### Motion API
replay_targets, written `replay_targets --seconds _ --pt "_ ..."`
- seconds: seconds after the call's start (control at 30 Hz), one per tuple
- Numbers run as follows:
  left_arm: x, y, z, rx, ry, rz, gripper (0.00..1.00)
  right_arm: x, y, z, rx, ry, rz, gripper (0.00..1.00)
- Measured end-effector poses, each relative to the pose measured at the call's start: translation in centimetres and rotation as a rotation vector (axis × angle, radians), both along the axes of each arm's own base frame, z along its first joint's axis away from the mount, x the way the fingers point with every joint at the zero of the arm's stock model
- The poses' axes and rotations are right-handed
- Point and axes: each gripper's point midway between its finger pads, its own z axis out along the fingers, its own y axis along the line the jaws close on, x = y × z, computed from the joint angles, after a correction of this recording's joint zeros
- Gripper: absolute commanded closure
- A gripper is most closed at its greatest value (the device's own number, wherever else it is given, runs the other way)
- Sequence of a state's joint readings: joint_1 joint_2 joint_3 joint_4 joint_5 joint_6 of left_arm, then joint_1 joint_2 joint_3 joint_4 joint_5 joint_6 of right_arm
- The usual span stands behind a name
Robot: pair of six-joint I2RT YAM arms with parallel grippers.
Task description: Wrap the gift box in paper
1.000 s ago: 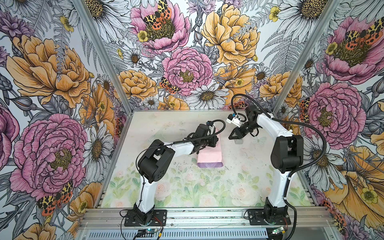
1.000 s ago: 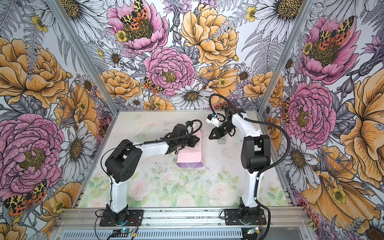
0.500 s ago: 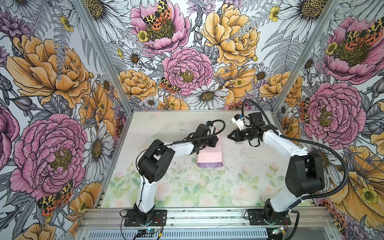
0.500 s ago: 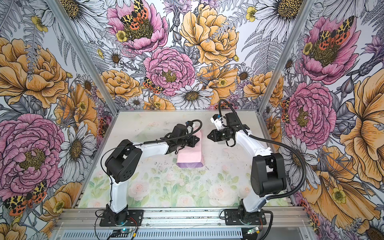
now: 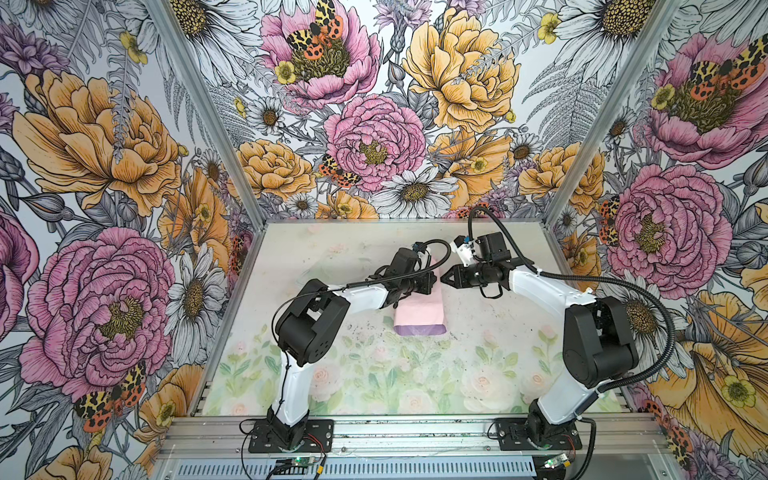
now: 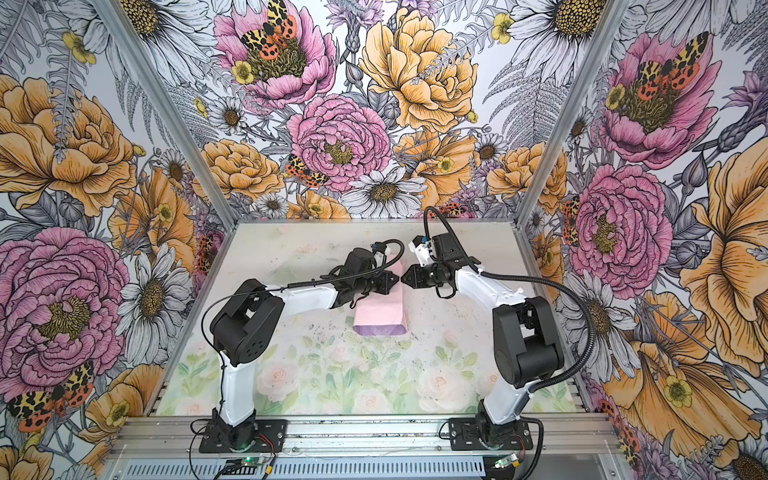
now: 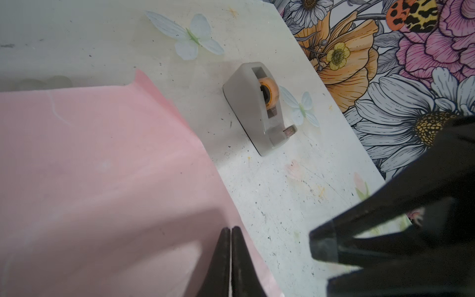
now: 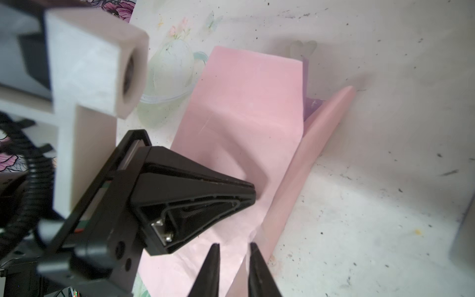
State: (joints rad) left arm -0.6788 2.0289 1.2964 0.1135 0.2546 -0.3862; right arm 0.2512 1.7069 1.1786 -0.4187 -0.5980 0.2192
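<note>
Currently I see the paper (image 5: 419, 309), pink face up, folded into a parcel mid-table on the speckled, flower-printed tabletop (image 5: 498, 357), ringed by bold floral walls (image 5: 374, 137). My left gripper (image 7: 230, 228) presses on it, jaws together. My right gripper (image 8: 234, 245), slightly parted, sits at its edge.

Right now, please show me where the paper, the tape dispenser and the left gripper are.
paper (image 5: 419, 308), in a top view, on its pink upper face.
tape dispenser (image 7: 246, 108), in the left wrist view, on its grey side.
left gripper (image 7: 230, 230), in the left wrist view, midway between its shut fingertips.
</note>
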Motion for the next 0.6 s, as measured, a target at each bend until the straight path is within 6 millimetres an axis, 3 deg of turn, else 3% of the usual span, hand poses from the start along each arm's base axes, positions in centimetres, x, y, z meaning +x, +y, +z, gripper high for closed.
replay_targets --seconds 0.13,0.37,0.5,0.6 --pt "0.0 0.0 0.0 0.000 0.000 0.000 0.92 0.0 0.1 -1.0 -0.002 0.027 0.002 0.78" --pt "-0.1 0.1 0.1 0.002 0.003 0.000 0.89 -0.6 0.3 0.0 0.065 0.013 0.055 0.82" --pt "-0.5 0.4 0.5 0.014 0.018 0.001 0.82 -2.3 -0.3 2.5 0.117 -0.068 0.124 0.84" --pt "-0.9 0.7 1.1 0.021 0.027 0.001 0.79 -3.9 -0.6 5.6 0.169 -0.180 0.200 0.84"
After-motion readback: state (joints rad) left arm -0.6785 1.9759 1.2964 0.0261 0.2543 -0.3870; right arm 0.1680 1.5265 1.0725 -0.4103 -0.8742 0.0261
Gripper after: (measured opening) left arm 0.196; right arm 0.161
